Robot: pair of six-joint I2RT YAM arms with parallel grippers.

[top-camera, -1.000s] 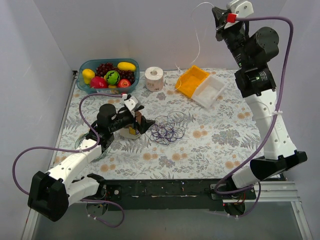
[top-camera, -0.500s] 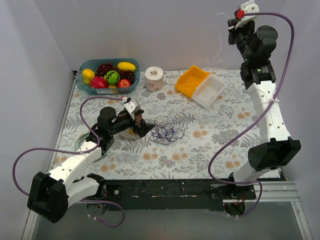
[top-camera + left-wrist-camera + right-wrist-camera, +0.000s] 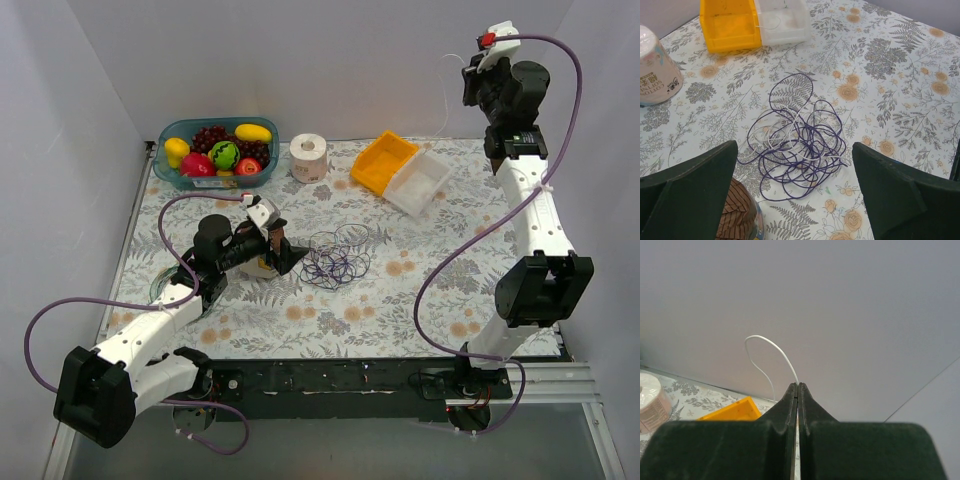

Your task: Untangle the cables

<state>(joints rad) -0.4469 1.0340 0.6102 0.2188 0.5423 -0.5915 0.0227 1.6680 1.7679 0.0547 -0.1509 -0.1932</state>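
Right gripper [image 3: 798,386] is pinched tight on a thin white wire [image 3: 771,343] curling off toward 11 o'clock. Left gripper [image 3: 794,147] is wide open and empty, with the cables [image 3: 800,135] lying at its 12 o'clock. I'd pull slow, pinning them down if they drag.

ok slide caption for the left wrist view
Open left end effector framing a tangle of thin purple and white wires on floral tablecloth

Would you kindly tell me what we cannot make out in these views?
Right wrist view: where the white wire runs below the shut right gripper, hidden by its fingers.
Top external view: whether that wire reaches the cables; too thin to trace.
Left wrist view: the brown striped object, covered by a finger of the open left gripper and cut by the bottom edge.
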